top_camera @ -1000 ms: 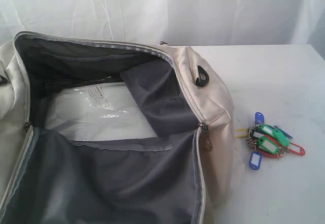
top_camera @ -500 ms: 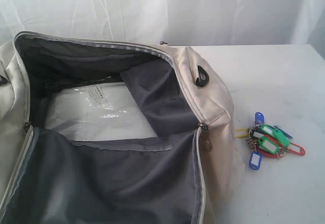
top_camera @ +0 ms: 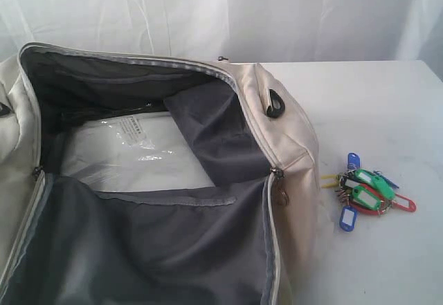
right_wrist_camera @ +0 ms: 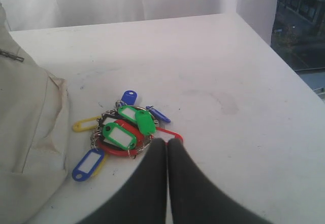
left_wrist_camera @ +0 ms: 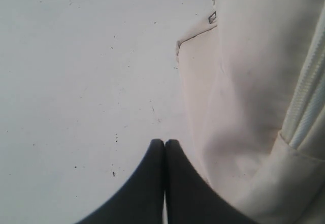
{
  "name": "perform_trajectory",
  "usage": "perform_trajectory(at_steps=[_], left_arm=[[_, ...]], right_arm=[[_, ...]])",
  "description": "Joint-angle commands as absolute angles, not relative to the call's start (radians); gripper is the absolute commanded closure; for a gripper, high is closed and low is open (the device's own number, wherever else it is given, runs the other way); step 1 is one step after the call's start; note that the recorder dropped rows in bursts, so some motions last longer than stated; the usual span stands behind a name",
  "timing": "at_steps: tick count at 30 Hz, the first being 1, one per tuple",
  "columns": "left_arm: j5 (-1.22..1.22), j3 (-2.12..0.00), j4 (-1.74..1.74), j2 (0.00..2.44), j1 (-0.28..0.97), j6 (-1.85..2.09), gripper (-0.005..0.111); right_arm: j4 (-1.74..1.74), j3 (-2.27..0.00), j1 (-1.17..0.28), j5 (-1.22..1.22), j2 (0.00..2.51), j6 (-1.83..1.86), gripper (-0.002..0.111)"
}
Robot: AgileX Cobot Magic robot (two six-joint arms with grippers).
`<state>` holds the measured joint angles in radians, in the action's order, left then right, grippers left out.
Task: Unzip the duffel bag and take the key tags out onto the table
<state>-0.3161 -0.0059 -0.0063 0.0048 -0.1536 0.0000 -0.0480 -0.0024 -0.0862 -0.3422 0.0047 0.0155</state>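
Lying crosswise, the duffel bag (top_camera: 299, 180) points (eyelet end (top_camera: 285, 122)) rightward.

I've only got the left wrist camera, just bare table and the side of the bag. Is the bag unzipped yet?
Observer: Yes, the duffel bag is wide open on top, and its dark grey lining is showing.
Operator: Are the tags out of it?
Observer: Yes. The key tags lie in a bunch on the table, beside the bag's end and not touching it.
Operator: And the other arm?
Observer: The right pincer is shut and holds nothing. Its tips are well short of the bunch.
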Motion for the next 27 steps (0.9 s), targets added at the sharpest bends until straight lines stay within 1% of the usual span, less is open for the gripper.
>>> perform_trajectory(at_steps=[1,24,27], left_arm=[[-0.341,0.0,-0.01,0.0,-0.149,0.0,0.107],[-0.341,0.0,-0.01,0.0,-0.149,0.0,0.107],[-0.341,0.0,-0.01,0.0,-0.123,0.0,0.107]], right_arm=[[-0.052,0.0,-0.08,-0.344,0.0,0.019,0.107],[-0.052,0.0,-0.08,-0.344,0.0,0.019,0.107],[-0.052,0.0,-0.08,-0.344,0.0,0.019,0.107]])
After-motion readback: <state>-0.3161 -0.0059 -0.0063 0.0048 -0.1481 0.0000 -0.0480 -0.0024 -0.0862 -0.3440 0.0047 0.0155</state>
